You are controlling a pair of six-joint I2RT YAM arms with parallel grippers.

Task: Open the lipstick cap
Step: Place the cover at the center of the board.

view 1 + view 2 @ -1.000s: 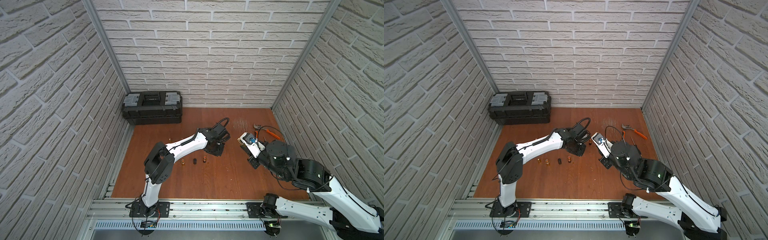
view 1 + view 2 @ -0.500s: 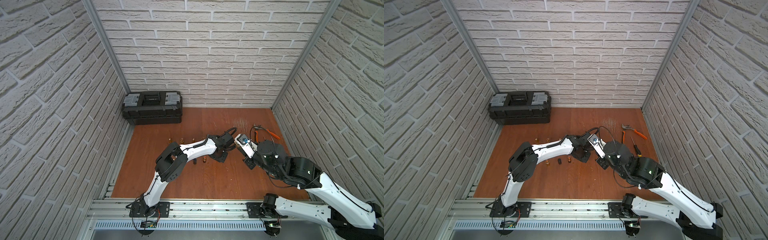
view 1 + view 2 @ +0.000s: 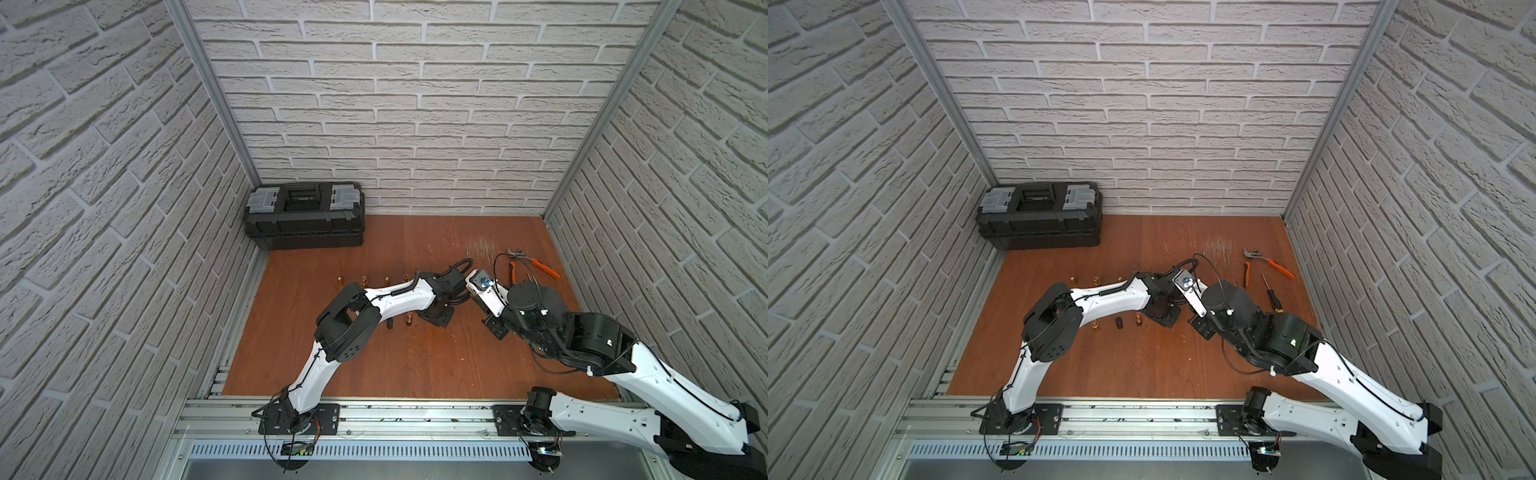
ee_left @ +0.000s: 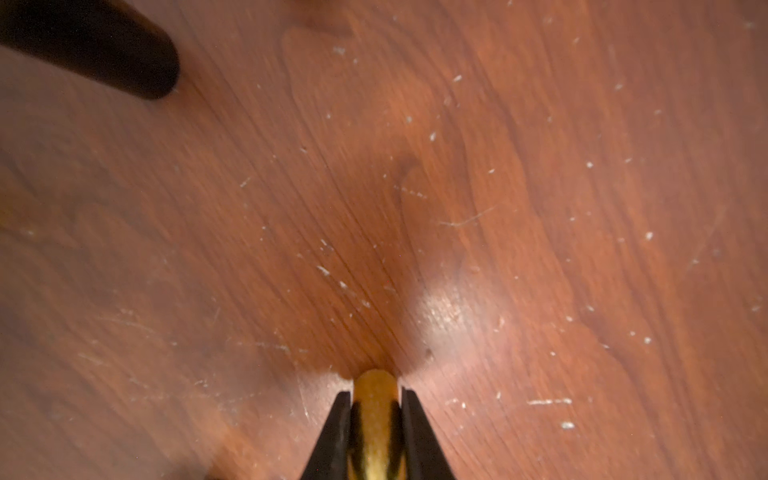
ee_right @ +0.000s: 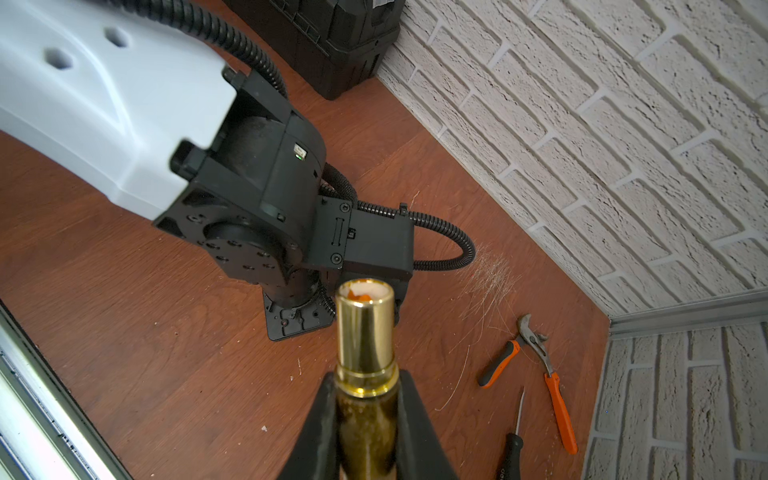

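Note:
In the right wrist view my right gripper [image 5: 366, 376] is shut on a gold lipstick [image 5: 365, 328]. Its narrower inner tube sticks out uncapped, with orange stick showing in the open end. In the left wrist view my left gripper [image 4: 375, 395] is shut on a gold rounded cap [image 4: 376, 386], held just above the wooden table [image 4: 498, 166]. In both top views the two grippers [image 3: 436, 319] [image 3: 494, 326] sit side by side and apart at mid-table, and what they hold is hidden under them.
Several small gold lipsticks [image 3: 364, 279] [image 3: 1138, 319] and a black one [image 3: 1120, 323] stand on the table left of the grippers. A black toolbox [image 3: 305, 216] sits at the back left. Orange-handled pliers [image 3: 534, 266] and a screwdriver [image 3: 1271, 291] lie at the right.
The left arm's elbow has swung toward the middle and its gripper has come lower and nearer. The right gripper has shifted a little left. Both stay shut.

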